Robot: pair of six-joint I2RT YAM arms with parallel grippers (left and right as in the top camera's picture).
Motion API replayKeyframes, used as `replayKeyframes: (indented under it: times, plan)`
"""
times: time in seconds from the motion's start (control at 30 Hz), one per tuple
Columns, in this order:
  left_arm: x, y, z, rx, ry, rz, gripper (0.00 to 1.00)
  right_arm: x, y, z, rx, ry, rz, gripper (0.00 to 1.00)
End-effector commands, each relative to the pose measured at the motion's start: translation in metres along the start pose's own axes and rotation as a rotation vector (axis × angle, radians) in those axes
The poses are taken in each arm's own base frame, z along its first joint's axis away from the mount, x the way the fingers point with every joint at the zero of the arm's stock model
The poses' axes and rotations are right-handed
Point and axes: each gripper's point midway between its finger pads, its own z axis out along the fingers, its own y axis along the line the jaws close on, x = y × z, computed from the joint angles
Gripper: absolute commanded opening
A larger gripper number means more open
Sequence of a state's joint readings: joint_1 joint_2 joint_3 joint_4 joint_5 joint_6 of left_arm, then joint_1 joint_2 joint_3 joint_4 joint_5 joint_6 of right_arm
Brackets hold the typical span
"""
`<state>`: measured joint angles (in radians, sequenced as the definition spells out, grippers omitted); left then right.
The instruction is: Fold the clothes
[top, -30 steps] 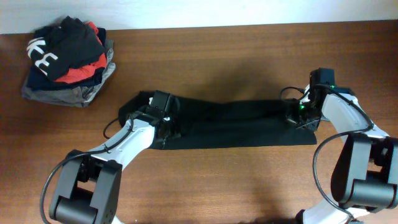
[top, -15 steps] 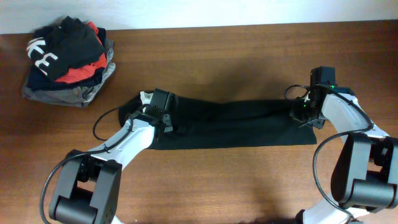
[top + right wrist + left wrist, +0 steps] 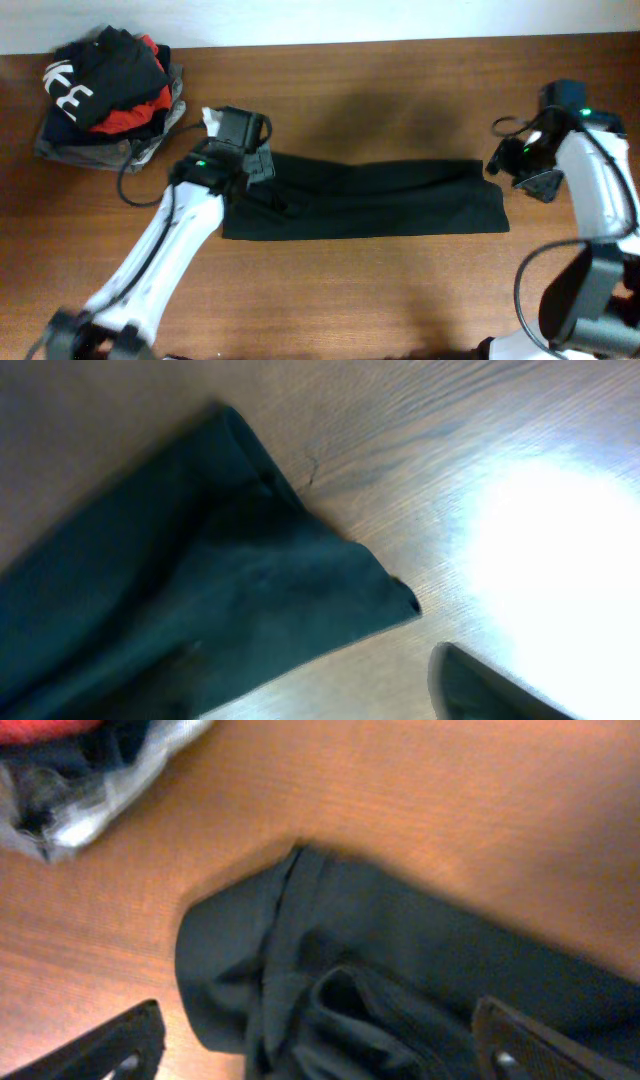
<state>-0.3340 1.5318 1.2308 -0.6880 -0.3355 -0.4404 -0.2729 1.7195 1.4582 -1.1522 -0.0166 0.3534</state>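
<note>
My left pincer (image 3: 315, 1020) and right pincer (image 3: 517, 170) have pulled back off the top (image 3: 370, 200); both wide, empty.
Top lies as a long folded band across the table (image 3: 350, 290), ends let go so the fold settles flat.

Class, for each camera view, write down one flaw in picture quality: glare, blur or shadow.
Overhead: moving arms blurred, with a faint shadow on the table beside the black top. Left wrist: everything is softly blurred, the garment pile most. Right wrist: strong glare whitens the wood at right.
</note>
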Motion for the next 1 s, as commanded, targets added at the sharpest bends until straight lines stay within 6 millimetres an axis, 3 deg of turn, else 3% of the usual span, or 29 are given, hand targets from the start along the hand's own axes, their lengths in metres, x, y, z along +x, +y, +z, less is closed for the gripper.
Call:
replayKeyframes:
  times: [0.0,0.1,0.2,0.43,0.7,0.97]
  plan:
    - [-0.004,-0.009,-0.026,0.104,-0.003,-0.006,0.99,-0.01,-0.017,-0.031,-0.02,-0.064,0.083,0.99]
    - [0.009,-0.006,-0.031,0.103,0.046,0.007,0.99,-0.016,-0.041,-0.033,-0.056,-0.054,0.17,0.99]
    - [0.026,0.003,-0.031,0.069,0.117,0.03,0.99,-0.023,-0.047,-0.028,-0.195,-0.04,0.123,0.99]
    - [0.042,0.011,-0.033,0.039,0.182,0.051,0.99,-0.028,-0.064,0.004,-0.267,-0.014,0.13,0.96]
    - [0.047,0.014,-0.034,0.029,0.203,0.057,0.99,-0.017,-0.048,0.046,-0.367,0.029,-0.075,0.93]
    - [0.054,0.005,-0.036,0.081,0.24,0.054,0.99,-0.002,-0.04,0.085,-0.449,0.133,-0.146,0.97]
